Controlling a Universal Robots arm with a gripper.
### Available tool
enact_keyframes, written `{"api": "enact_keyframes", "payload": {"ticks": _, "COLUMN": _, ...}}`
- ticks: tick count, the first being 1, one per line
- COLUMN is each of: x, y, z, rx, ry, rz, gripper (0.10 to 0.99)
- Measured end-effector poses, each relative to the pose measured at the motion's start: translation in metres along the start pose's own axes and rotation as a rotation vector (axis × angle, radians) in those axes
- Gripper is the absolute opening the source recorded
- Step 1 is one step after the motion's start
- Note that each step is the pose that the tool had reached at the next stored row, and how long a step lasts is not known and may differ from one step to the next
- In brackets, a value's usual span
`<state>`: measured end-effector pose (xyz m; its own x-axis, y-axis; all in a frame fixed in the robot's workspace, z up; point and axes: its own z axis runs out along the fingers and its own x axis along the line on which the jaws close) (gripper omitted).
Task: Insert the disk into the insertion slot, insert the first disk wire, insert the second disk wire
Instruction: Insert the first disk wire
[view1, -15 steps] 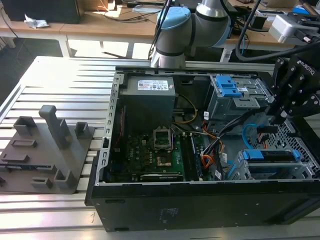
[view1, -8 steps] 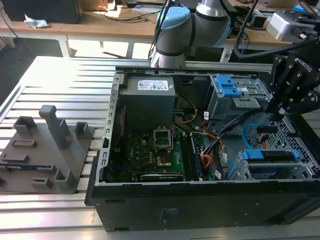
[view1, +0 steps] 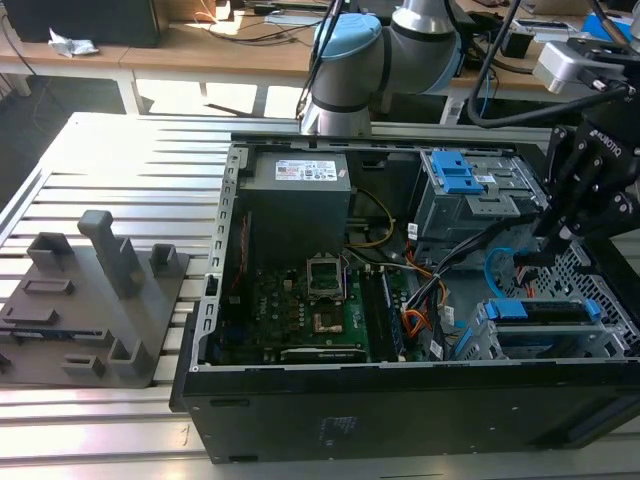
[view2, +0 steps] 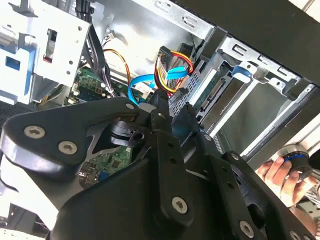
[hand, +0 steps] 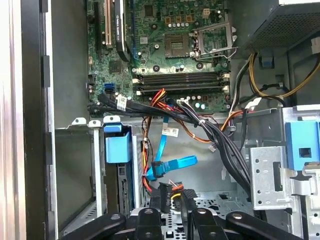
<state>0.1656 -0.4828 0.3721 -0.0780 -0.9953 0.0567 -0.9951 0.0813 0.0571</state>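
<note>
Noting disk (hand: 118, 148) seated in silver drive cage (hand: 95, 165), blue frame end outward, inside open computer case (view1: 400, 410). Beside it, loose loop of light blue cable (hand: 172, 164). Gripper (hand: 174, 193) near that loop, tips at orange-and-black wire bundle (hand: 146, 170). Jaws stand part open, not closed on anything.
</note>
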Motion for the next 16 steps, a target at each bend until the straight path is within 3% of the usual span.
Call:
{"api": "enact_keyframes", "payload": {"ticks": 2, "x": -0.0001, "y": -0.0001, "z": 0.0009, "rx": -0.001, "ry": 0.0038, "rz": 0.026, "gripper": 0.302}}
{"api": "enact_keyframes", "payload": {"ticks": 5, "x": -0.0002, "y": -0.0002, "z": 0.0033, "rx": -0.001, "ry": 0.0233, "rz": 0.065, "gripper": 0.302}}
{"api": "enact_keyframes", "payload": {"ticks": 10, "x": -0.0009, "y": -0.001, "z": 0.0163, "rx": -0.001, "ry": 0.0243, "rz": 0.068, "gripper": 0.302}}
{"api": "enact_keyframes", "payload": {"ticks": 11, "x": -0.001, "y": -0.0011, "z": 0.0166, "rx": -0.001, "ry": 0.0289, "rz": 0.067, "gripper": 0.302}}
{"api": "enact_keyframes", "payload": {"ticks": 16, "x": -0.0009, "y": -0.0011, "z": 0.0167, "rx": -0.001, "ry": 0.0306, "rz": 0.067, "gripper": 0.286}}
